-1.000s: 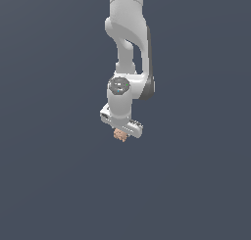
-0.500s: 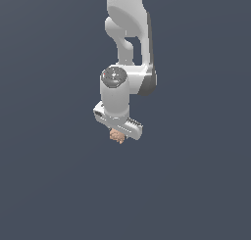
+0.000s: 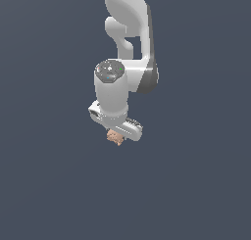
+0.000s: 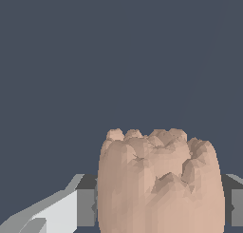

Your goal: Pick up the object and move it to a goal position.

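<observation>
The object is a small lumpy pinkish-tan blob (image 3: 115, 137) that pokes out below the white gripper (image 3: 116, 134) in the exterior view. In the wrist view the blob (image 4: 159, 184) fills the space between the two fingers (image 4: 85, 207), which press on its sides. The gripper is shut on the blob and holds it in the air. The fingertips themselves are hidden behind the hand in the exterior view.
The white arm (image 3: 128, 33) reaches down from the top of the exterior view. A plain dark grey surface (image 3: 49, 185) lies all around.
The arm has swung toward the camera and a little to the exterior view's left, with the blob still held in the gripper.
</observation>
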